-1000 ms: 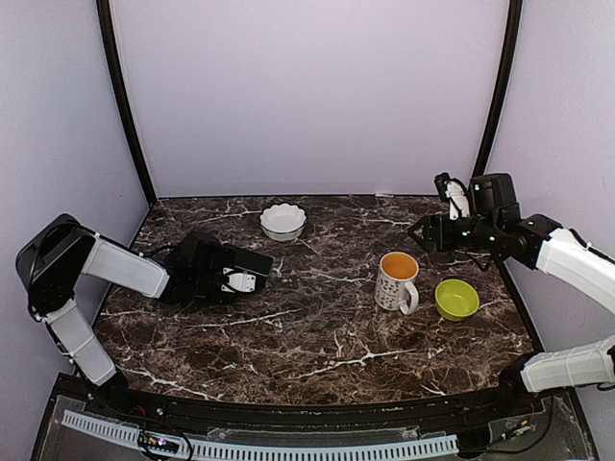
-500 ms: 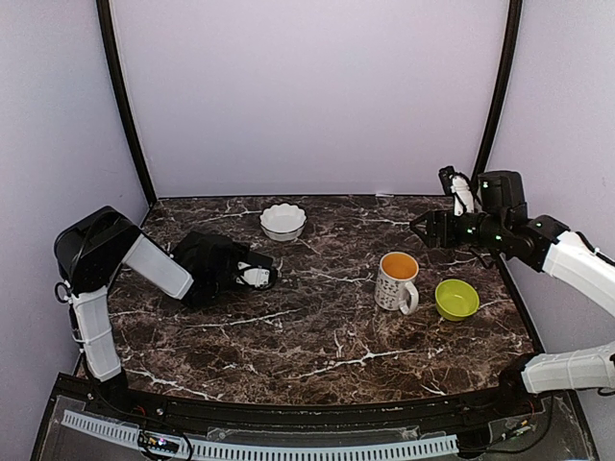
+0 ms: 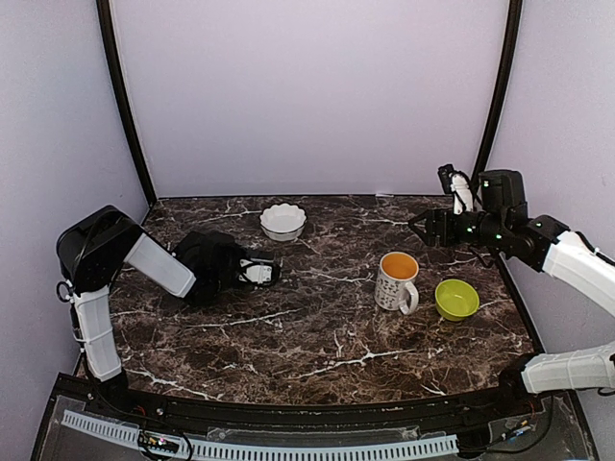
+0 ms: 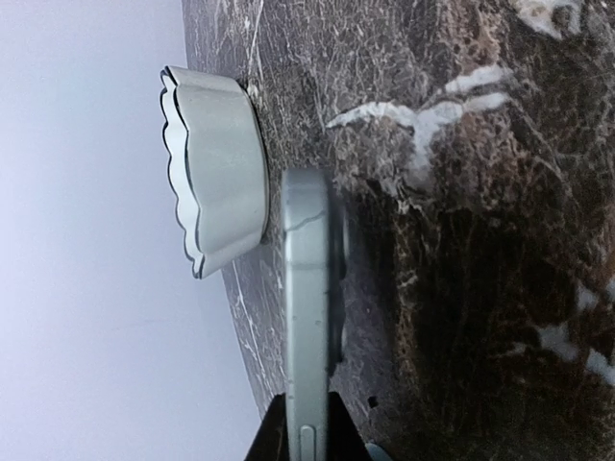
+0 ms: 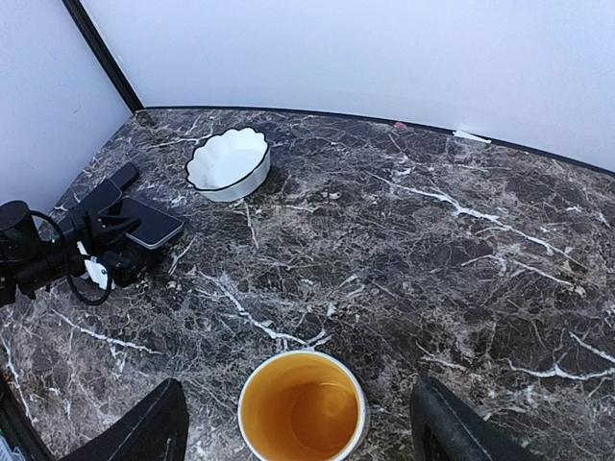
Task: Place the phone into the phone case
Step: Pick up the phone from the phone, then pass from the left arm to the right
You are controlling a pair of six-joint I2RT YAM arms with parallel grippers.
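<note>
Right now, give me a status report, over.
Left gripper shut on phone. Right gripper open, near mug. White bowl beyond phone, not touching.

Dark marble bench [image 3: 317,327], white veins. White scalloped bowl [image 3: 282,221] at the back, left of centre. Mug [image 3: 396,280] with orange inside sits right of centre, green bowl [image 3: 456,299] near its right, not touching. Phone [image 5: 144,223] flat at left, near the white bowl; resting or lifted, unclear.
</note>
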